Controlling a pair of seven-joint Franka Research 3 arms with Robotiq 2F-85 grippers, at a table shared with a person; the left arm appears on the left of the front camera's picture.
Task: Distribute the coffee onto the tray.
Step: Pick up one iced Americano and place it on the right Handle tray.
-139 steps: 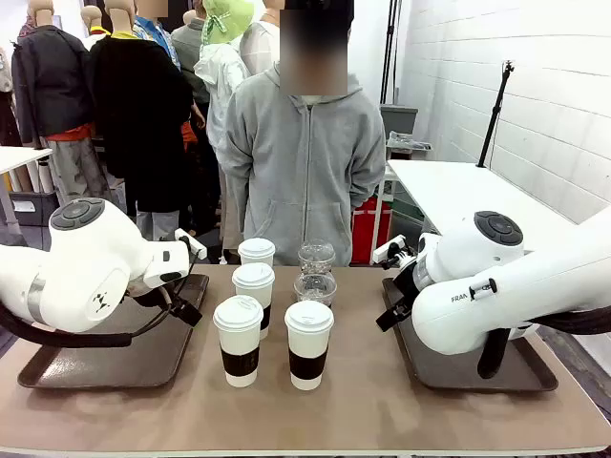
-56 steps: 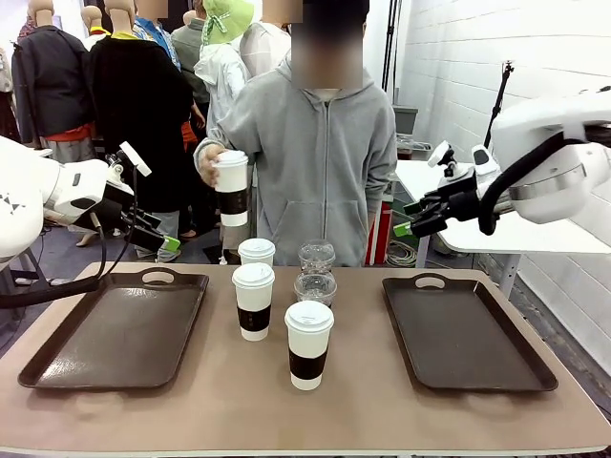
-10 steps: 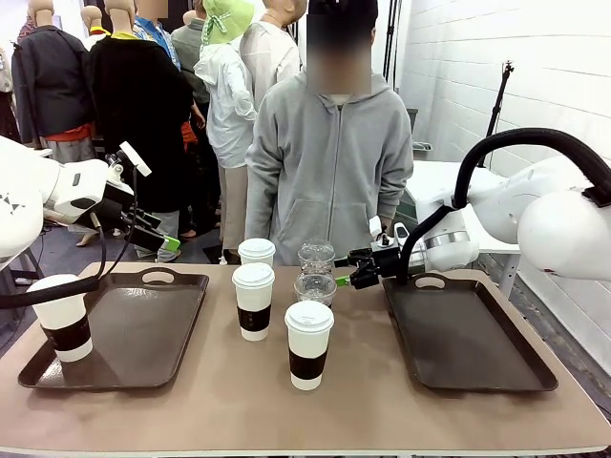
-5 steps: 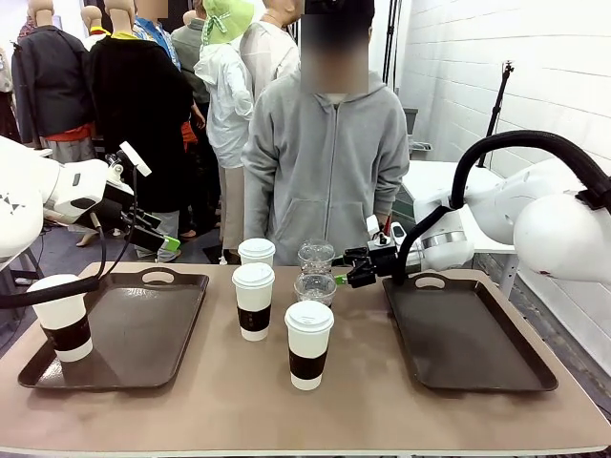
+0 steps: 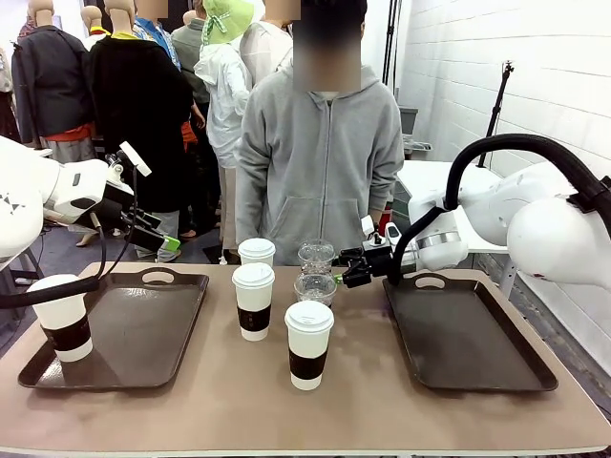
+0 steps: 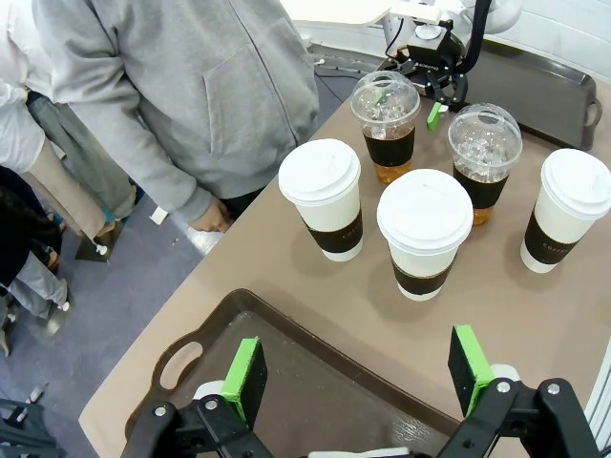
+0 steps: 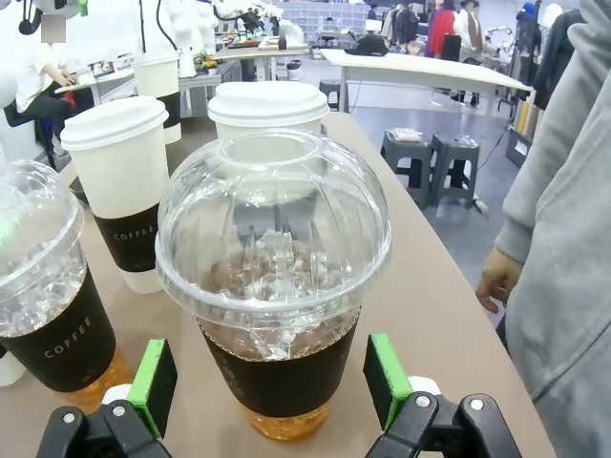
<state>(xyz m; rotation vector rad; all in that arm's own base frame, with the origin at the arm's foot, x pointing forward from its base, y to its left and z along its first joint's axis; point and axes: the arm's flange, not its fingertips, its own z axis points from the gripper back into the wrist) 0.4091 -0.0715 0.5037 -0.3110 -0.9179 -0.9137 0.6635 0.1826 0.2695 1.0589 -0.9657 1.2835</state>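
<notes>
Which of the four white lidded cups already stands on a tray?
The white cup at the near left corner of the left tray. The other three stand in the middle of the table, off any tray.

You have a tan table (image 5: 363,410) bearing a left tray (image 5: 143,334) and a right tray (image 5: 468,334), with three lidded paper cups (image 5: 254,301) and two dome-lidded cups (image 5: 314,288) standing between them

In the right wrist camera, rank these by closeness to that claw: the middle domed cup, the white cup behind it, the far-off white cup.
Nearest the right gripper first:
1. The clear dome-lidded cup, dead centre, framed by the open fingers.
2. The white paper cup, directly behind it.
3. The distant white paper cup, upper left, far back.
</notes>
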